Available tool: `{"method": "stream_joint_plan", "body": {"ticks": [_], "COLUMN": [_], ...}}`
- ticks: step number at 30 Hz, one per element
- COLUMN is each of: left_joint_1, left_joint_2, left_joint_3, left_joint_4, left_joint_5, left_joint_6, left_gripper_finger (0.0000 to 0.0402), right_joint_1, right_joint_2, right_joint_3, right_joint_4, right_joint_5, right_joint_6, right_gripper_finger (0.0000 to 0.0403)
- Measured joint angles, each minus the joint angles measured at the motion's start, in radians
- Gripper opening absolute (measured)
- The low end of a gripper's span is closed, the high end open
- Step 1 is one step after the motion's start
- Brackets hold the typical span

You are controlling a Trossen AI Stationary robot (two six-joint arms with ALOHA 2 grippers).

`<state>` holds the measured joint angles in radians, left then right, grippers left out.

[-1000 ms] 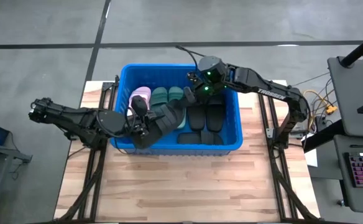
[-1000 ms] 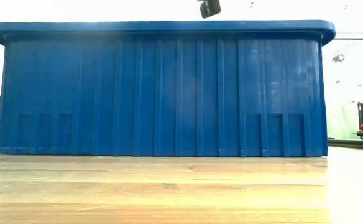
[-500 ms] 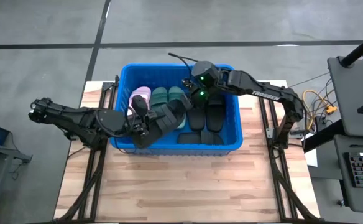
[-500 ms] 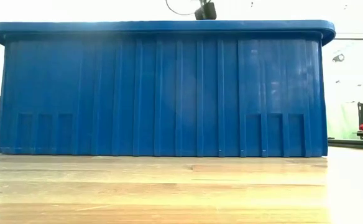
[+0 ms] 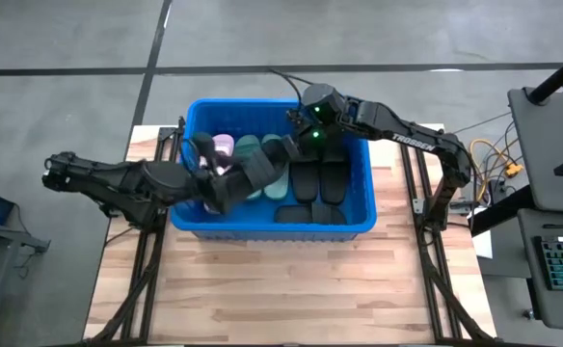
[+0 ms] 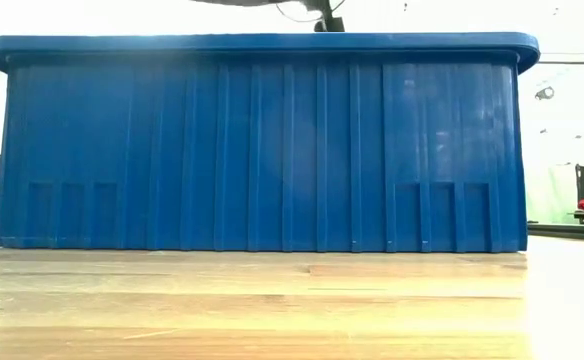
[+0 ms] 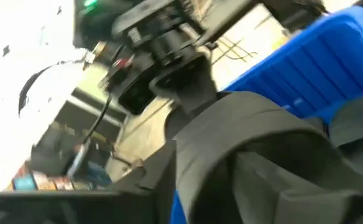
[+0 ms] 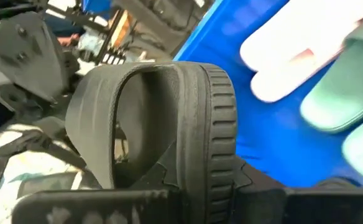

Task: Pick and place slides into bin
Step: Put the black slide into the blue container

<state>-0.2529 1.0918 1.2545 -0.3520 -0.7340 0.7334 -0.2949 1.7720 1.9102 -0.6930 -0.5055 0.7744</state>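
Observation:
The blue bin [image 5: 272, 229] stands mid-table and fills the low view [image 6: 262, 150]. On its floor lie pale pink slides [image 5: 222, 145], green slides [image 5: 250, 146] and several black slides [image 5: 320, 181]. One more black slide [image 5: 260, 173] hangs slanting above the bin's left half, between my two arms. My right gripper [image 5: 294, 146] is shut on its far end. My left gripper [image 5: 222, 188] is at its near end, over the bin's left half. The left wrist view shows the slide's strap [image 7: 250, 155] close up. My right gripper holds the black slide by one end [image 8: 188, 168], at the edge of the ribbed sole beside the strap arch. It comes from the table's far right, slanting down. The slide is lifted clear of those on the bin's floor, its other end toward my left arm.
The bare wooden tabletop [image 5: 281, 289] stretches in front of the bin to the near edge. A desk with a keyboard [image 5: 561, 265] stands off the table's right side. The bin's tall walls hide its inside in the low view.
My right gripper has come a little toward the bin's far side and down onto the raised slide's far end. My left wrist has rolled at the slide's near end. The slide has shifted slightly toward the bin's far side and stays lifted.

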Motion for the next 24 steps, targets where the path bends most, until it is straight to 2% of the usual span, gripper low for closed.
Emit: {"method": "stream_joint_plan", "body": {"ticks": [5, 10, 12, 17, 21, 24], "left_joint_1": [-0.001, -0.002, -0.001, -0.002, -0.002, -0.002], "left_joint_2": [-0.079, -0.191, -0.234, -0.334, -0.358, -0.424], "left_joint_3": [0.003, 0.007, 0.005, 0.004, 0.000, 0.001], "left_joint_4": [-0.071, -0.157, -0.159, -0.161, -0.174, -0.218], "left_joint_5": [-0.033, -0.030, -0.005, 0.150, 0.162, 0.159], "left_joint_6": [-0.193, -0.454, -0.474, -0.519, -0.518, -0.518], "left_gripper_finger": [0.0174, 0.0195, 0.0196, 0.0196, 0.0196, 0.0196], "right_joint_1": [-0.023, -0.035, -0.033, 0.007, 0.039, 0.074], "right_joint_2": [-0.001, 0.000, -0.001, 0.000, 0.000, 0.004], "right_joint_3": [-0.001, -0.003, -0.002, -0.002, -0.002, -0.003], "right_joint_4": [-0.016, -0.011, -0.006, -0.007, -0.025, -0.066], "right_joint_5": [0.062, 0.150, 0.215, 0.410, 0.522, 0.600], "right_joint_6": [-0.013, -0.012, -0.003, 0.064, 0.140, 0.212], "right_gripper_finger": [0.0029, 0.0029, 0.0029, 0.0028, 0.0028, 0.0028]}}
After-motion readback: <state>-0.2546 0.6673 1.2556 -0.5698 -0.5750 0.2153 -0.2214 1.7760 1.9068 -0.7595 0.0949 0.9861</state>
